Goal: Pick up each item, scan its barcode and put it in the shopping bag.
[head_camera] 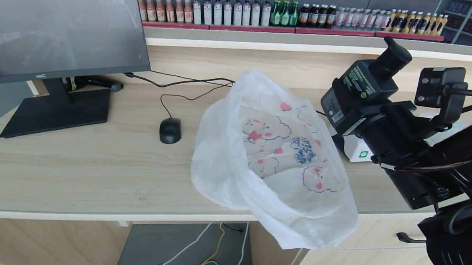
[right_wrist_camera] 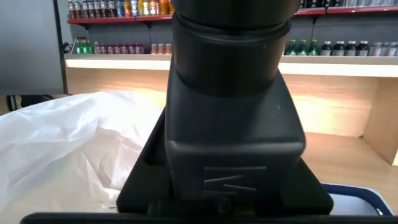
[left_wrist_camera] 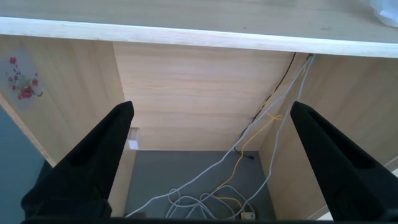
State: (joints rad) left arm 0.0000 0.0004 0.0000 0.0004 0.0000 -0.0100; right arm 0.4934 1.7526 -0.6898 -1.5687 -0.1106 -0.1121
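Note:
A white plastic shopping bag (head_camera: 259,159) stands open on the wooden counter (head_camera: 92,168), its lower end hanging over the front edge. A bear-and-heart pattern (head_camera: 289,148) shows through the thin plastic; I cannot tell whether it is an item or print. To the bag's right, my right gripper (head_camera: 387,132) is shut on a black pump bottle (head_camera: 361,93), which stands close before the right wrist camera (right_wrist_camera: 230,124). My left gripper (left_wrist_camera: 211,168) is open below the counter's front edge, fingers (left_wrist_camera: 93,162) wide apart with nothing between them.
A small white box (head_camera: 357,149) sits behind the pump bottle. A monitor (head_camera: 56,24) and black mouse (head_camera: 170,130) occupy the counter's left part. Loose cables (left_wrist_camera: 217,186) lie under the counter. Shelves of bottles (head_camera: 290,13) line the back. A blue-rimmed container (right_wrist_camera: 354,193) is beside the bag.

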